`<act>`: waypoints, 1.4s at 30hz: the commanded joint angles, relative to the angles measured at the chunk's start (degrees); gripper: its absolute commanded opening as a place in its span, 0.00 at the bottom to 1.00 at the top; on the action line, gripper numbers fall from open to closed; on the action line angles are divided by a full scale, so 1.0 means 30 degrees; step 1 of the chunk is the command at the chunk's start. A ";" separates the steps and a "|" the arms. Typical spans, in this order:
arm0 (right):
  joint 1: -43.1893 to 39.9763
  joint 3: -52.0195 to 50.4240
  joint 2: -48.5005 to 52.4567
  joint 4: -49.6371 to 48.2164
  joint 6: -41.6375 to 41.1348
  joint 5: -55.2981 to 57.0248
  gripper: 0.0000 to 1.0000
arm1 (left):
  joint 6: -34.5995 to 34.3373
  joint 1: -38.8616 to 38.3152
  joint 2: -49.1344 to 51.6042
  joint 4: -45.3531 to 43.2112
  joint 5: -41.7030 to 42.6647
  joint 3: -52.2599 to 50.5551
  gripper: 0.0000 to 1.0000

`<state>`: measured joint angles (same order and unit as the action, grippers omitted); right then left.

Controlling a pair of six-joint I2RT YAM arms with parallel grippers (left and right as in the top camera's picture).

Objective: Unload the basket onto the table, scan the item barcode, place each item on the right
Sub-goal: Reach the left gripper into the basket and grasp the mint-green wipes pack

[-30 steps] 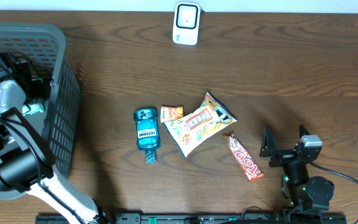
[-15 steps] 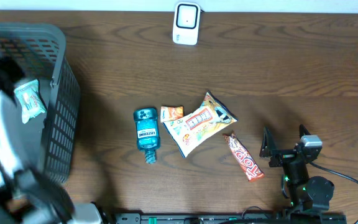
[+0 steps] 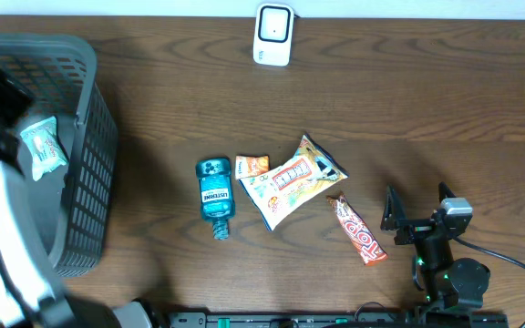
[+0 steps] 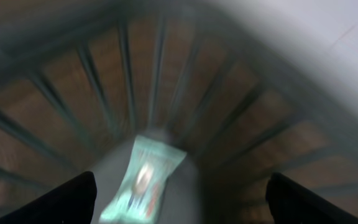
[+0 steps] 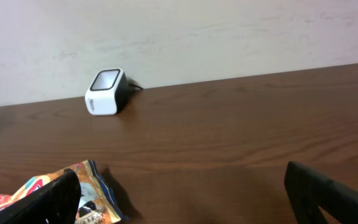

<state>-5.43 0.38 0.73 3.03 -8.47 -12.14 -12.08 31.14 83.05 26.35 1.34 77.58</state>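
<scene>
The left gripper [image 4: 178, 196] hangs above the basket [image 3: 85, 137] with its two fingers spread wide and nothing gripped. Well below it, nearer one finger than the other, a small mint-green packet [image 4: 143, 183] lies loose on the basket floor, touching neither finger as far as the blurred view shows. This packet looks light, soft and crinkly, probably slick film, so a pinch across its narrow middle would likely hold better than one on the flimsy end seams; no barcode can be made out on it. The right gripper [image 3: 417, 208] rests low over the table [image 3: 427, 109], also fully spread and empty. Closest to it, just to its left, lies a candy bar [image 3: 358, 230], which I judge light and fairly stiff under a glossy wrapper, best taken across its width at mid-length. Further left and a little ahead lies a puffy snack bag [image 3: 294, 180], soft and easy to crush. Against it sits a small orange packet [image 3: 252, 166], and beyond that a blue bottle [image 3: 215, 193] on its side, likely heavier, rigid and apt to roll. Far ahead of this hand, well apart from everything else, stands the white scanner [image 3: 272, 35].
</scene>
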 commanded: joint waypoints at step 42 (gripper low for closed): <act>0.0058 -0.0015 -0.0022 0.0080 0.0211 -0.0007 0.99 | -0.5020 0.0707 -0.1625 -0.0976 0.6543 0.0947 0.27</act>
<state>-5.43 0.38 0.73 3.03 -8.47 -12.14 -15.33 33.82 86.39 23.77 5.34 78.59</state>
